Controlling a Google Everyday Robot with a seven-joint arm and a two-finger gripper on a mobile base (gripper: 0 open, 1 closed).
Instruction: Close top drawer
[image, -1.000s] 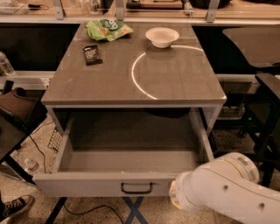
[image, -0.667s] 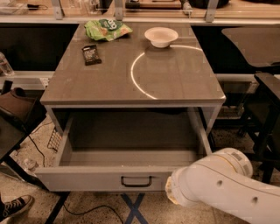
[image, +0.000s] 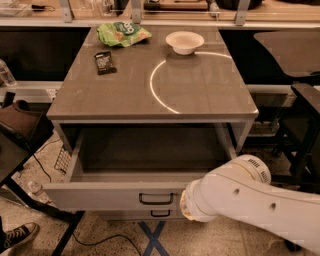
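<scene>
The top drawer (image: 100, 196) is a wide, deep grey box under the tabletop. It stands pulled far out and is empty inside. Its flat front carries a small dark handle (image: 156, 198). My white arm (image: 235, 197) reaches in from the lower right, and its wrist end lies against the drawer front just right of the handle. My gripper is hidden behind the arm's end, so it does not show. Below the front, a second small handle (image: 160, 213) of a shallower grey drawer peeks out.
On the grey tabletop (image: 200, 95) lie a white bowl (image: 184, 42), a green snack bag (image: 122, 33) and a dark snack bar (image: 104, 62). A dark chair (image: 22, 130) stands at the left and black furniture (image: 305, 115) at the right. Cables and a shoe (image: 15, 235) lie on the floor.
The arm has moved left against the drawer front. The drawer front has slid inward a little, and the lower drawer's handle now shows beneath it.
</scene>
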